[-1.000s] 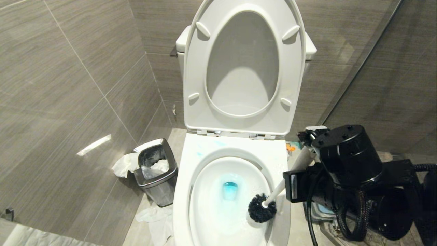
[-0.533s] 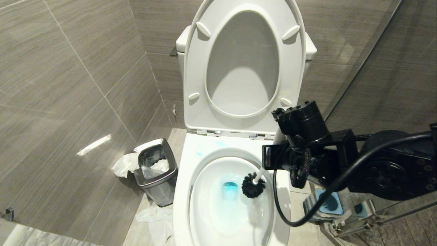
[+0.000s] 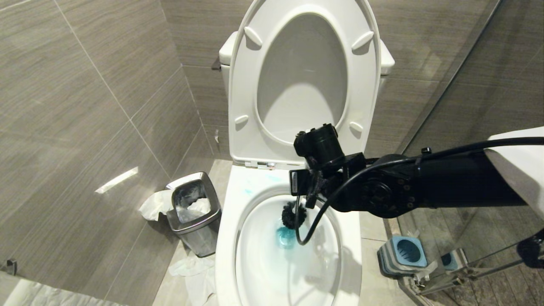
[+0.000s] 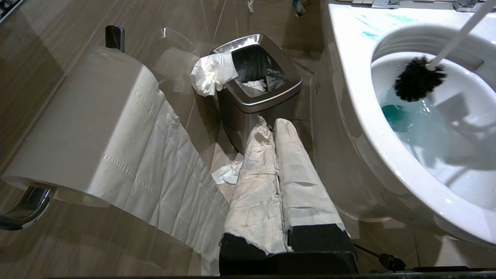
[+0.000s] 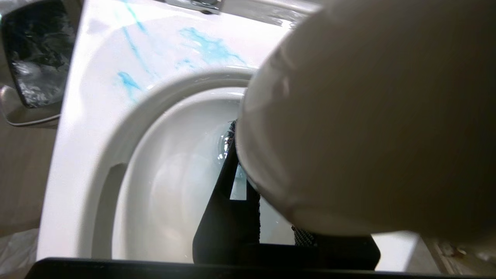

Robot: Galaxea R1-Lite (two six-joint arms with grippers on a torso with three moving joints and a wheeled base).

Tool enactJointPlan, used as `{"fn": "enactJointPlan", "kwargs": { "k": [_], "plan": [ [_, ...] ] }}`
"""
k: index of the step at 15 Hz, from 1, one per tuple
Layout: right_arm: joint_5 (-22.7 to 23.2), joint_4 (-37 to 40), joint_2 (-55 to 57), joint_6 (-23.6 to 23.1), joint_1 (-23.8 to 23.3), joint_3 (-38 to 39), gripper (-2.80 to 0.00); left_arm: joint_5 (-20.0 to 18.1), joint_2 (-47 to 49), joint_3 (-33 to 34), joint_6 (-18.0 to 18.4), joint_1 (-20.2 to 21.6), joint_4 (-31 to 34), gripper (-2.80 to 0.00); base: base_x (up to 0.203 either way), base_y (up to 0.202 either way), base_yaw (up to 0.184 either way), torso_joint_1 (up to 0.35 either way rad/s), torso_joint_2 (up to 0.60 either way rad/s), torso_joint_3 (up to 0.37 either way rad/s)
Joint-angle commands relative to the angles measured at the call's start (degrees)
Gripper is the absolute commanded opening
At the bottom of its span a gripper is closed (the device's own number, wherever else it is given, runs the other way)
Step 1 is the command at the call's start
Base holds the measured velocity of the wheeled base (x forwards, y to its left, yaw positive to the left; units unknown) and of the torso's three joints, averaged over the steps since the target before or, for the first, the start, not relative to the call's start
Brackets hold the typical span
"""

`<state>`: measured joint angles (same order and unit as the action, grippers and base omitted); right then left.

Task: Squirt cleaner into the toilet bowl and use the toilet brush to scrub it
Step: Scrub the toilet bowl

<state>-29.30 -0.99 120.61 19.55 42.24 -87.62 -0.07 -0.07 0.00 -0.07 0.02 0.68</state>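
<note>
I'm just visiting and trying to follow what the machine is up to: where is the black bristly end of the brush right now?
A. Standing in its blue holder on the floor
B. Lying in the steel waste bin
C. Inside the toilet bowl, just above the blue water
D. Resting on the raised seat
C: the toilet brush has its black head down inside the toilet bowl, just over the blue-tinted water, while the blue holder stands empty on the floor.

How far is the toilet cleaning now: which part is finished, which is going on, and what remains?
Done: blue cleaner streaks the rim of the toilet bowl and tints the water. In hand: the right gripper is shut on the toilet brush, whose black head is inside the bowl just above the water. The left gripper is shut, parked beside the waste bin. Left: scrubbing the walls, then returning the brush to its blue holder.
</note>
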Motion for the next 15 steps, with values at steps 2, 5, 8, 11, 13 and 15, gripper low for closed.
{"fn": "enactJointPlan", "kwargs": {
  "k": [2,5,8,11,13,15],
  "plan": [
    [0.05,-0.14,5.48,0.37,3.07,-5.12,-2.8,-0.01,0.07,0.0,-0.01,0.05,0.02,-2.8,0.0,0.0,0.0,0.0,0.0,0.0],
    [-0.05,-0.16,6.89,0.66,6.4,-7.38,-2.8,-0.01,0.07,0.0,-0.01,-0.02,0.02,-2.8,0.0,0.0,0.0,0.0,0.0,0.0],
    [-0.13,-0.02,6.44,1.21,10.2,-6.64,-2.8,-0.01,0.07,0.0,-0.01,0.06,0.02,-2.8,0.0,0.0,0.0,0.0,0.0,0.0],
    [-0.14,0.1,2.48,1.79,13.27,-2.34,-2.8,-0.01,0.07,0.0,-0.01,-0.02,0.02,-2.8,0.0,0.0,0.0,0.0,0.0,0.0],
    [-0.14,0.05,-2.06,2.0,14.59,3.01,-2.8,-0.01,0.07,0.0,-0.01,0.06,0.02,-2.8,0.0,0.0,0.0,0.0,0.0,0.0],
    [-0.11,-0.08,-7.25,2.36,15.89,9.93,-2.8,-0.01,0.07,0.0,-0.01,0.06,0.02,-2.8,0.0,0.0,0.0,0.0,0.0,0.0]
  ]
}}
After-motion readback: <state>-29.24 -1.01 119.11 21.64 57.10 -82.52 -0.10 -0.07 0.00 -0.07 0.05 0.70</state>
